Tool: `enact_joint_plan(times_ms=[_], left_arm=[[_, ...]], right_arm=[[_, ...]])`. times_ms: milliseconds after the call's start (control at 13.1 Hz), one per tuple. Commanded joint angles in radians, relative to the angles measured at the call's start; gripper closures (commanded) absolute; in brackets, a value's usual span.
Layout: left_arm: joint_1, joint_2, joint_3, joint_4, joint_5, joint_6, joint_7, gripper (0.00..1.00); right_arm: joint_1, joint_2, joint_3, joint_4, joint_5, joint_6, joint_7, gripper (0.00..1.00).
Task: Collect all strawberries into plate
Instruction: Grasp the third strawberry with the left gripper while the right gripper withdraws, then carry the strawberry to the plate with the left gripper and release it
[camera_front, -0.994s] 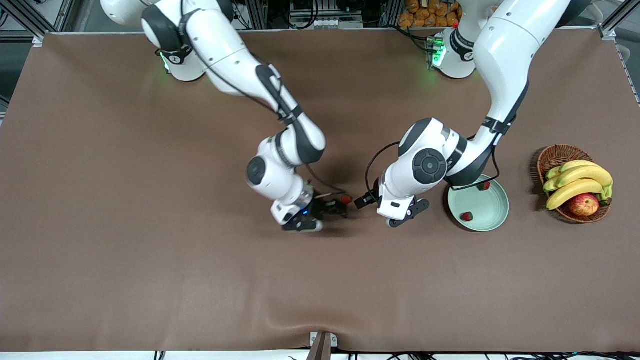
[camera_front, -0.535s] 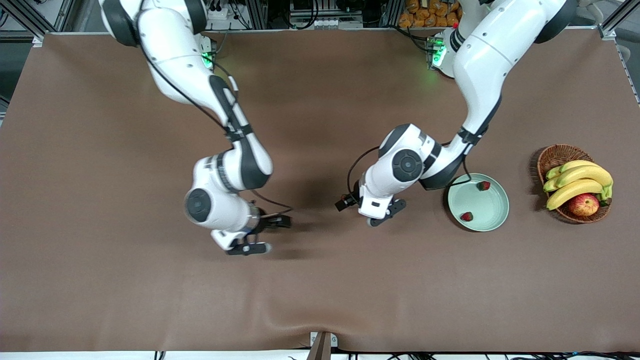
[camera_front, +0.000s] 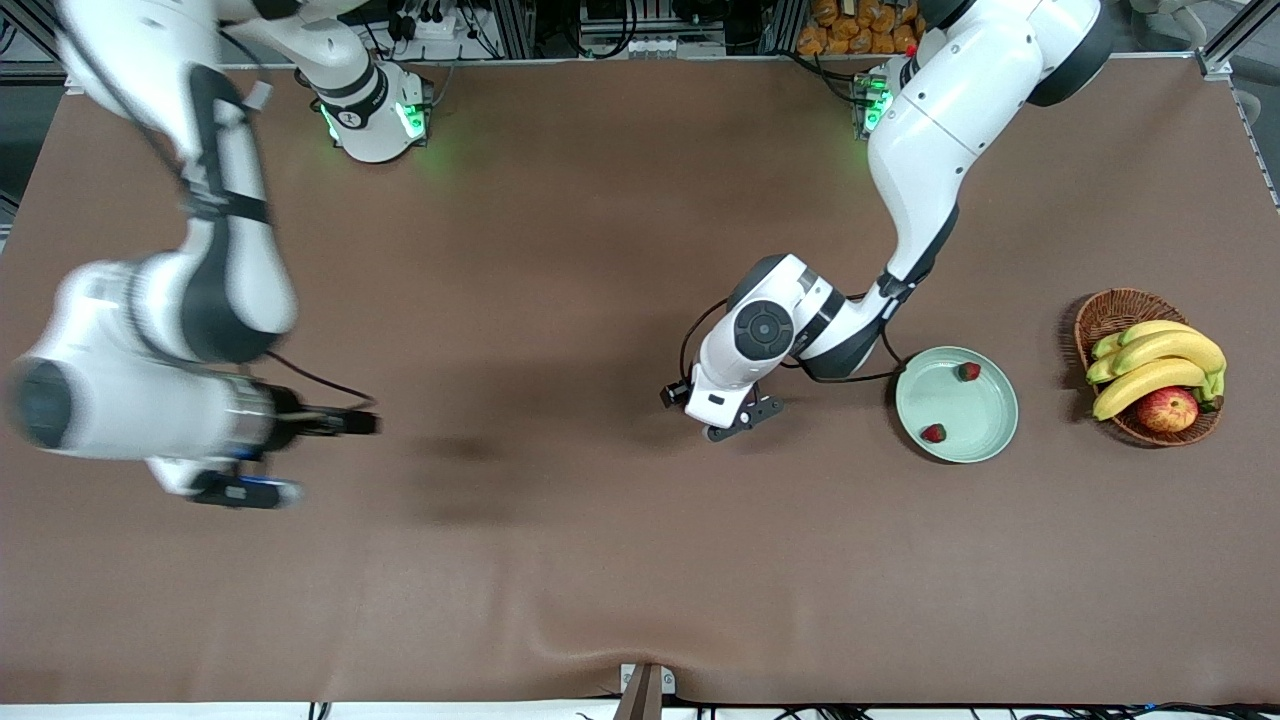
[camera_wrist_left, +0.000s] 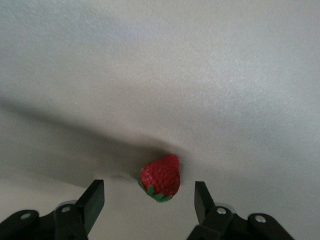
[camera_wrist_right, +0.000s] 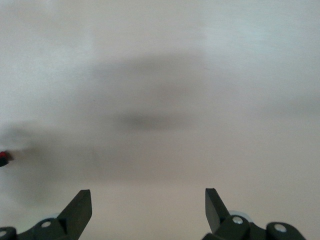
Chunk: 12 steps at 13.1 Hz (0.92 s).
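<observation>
The pale mint-green plate (camera_front: 978, 412) lies toward the left arm's end of the table with two strawberries (camera_front: 966, 372) (camera_front: 933, 433) in it. The third strawberry (camera_wrist_left: 161, 177) lies on the brown table and shows only in the left wrist view; in the front view the left hand hides it. My left gripper (camera_front: 738, 422) (camera_wrist_left: 148, 190) is open, low over that berry, with one finger on each side of it and not touching. My right gripper (camera_front: 240, 492) (camera_wrist_right: 147, 196) is open and empty over bare table near the right arm's end.
A brown wicker basket (camera_front: 1110, 312) with bananas (camera_front: 1160, 362) and a red-yellow apple (camera_front: 1167, 409) stands beside the plate, nearer the left arm's end. A small red speck (camera_wrist_right: 3, 158) shows at the edge of the right wrist view; I cannot tell what it is.
The right gripper let go of the strawberry mid-table and swung far toward its own end. The left gripper moved away from the plate to over the spot where the berry was left.
</observation>
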Motion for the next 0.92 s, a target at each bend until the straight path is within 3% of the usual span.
enact_joint_plan(times_ms=[0,229,306,459,535,688,841], left_arm=[[-0.011,0.017,0.012,0.037,0.021,0.001,0.016,0.44],[-0.003,0.017,0.017,0.042,0.02,0.001,0.053,0.62],[-0.003,0.017,0.025,0.042,0.018,0.001,0.062,0.72],[0.0,0.017,0.025,0.042,0.018,0.001,0.076,0.94],[0.003,0.002,0.025,0.042,0.021,0.001,0.074,1.0],[0.084,-0.06,0.011,0.036,0.023,-0.036,0.074,1.0],[0.135,-0.129,0.005,0.036,0.023,-0.169,0.105,1.0]], right_arm=[[-0.121,-0.112,0.081,-0.048,-0.061,-0.047,0.0,0.0],[-0.355,-0.207,0.346,-0.051,-0.263,-0.079,-0.001,0.0],[-0.398,-0.229,0.39,-0.05,-0.324,-0.09,-0.004,0.0],[-0.422,-0.276,0.397,-0.057,-0.386,-0.123,-0.065,0.0],[-0.443,-0.29,0.397,-0.057,-0.417,-0.142,-0.113,0.0],[-0.471,-0.307,0.397,-0.068,-0.44,-0.144,-0.142,0.0],[-0.476,-0.342,0.396,-0.138,-0.443,-0.112,-0.143,0.0]])
